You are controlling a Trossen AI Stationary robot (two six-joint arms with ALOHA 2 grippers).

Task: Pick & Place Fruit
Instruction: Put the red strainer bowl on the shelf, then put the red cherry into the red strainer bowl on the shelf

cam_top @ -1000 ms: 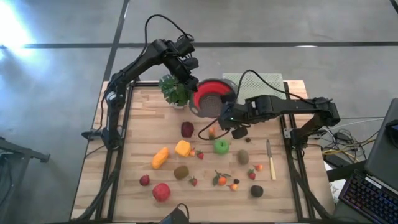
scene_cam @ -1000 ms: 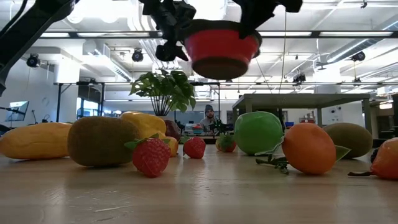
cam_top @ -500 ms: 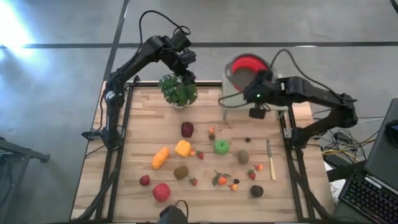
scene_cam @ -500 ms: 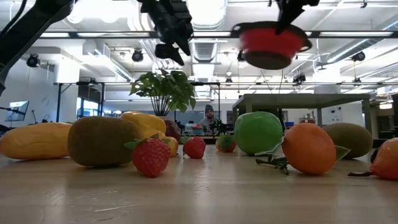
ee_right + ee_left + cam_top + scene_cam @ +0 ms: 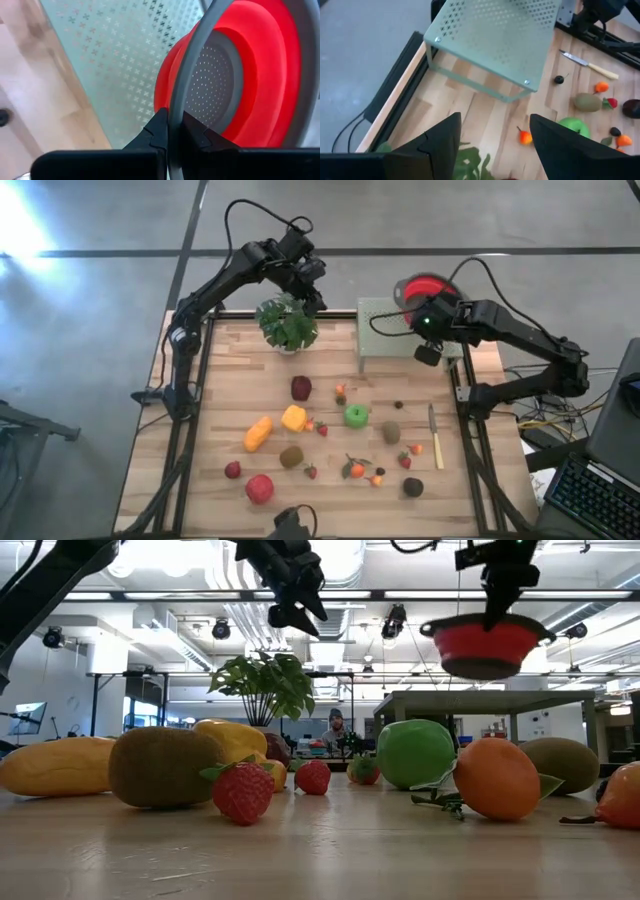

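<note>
Plant (image 5: 287, 323) under L gripper (image 5: 312, 283); fruit (image 5: 356, 416) scattered mid-table.

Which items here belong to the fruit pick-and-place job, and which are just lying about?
Job: green apple, yellow fruit, orange fruit, red apple, kiwi; red colander held by right gripper.
Lying about: potted plant, knife, perforated stand.

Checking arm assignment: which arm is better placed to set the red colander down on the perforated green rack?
Right. The right gripper is shut on the red colander's grey rim above the perforated green rack; the left gripper hangs open over the leafy potted plant.
</note>
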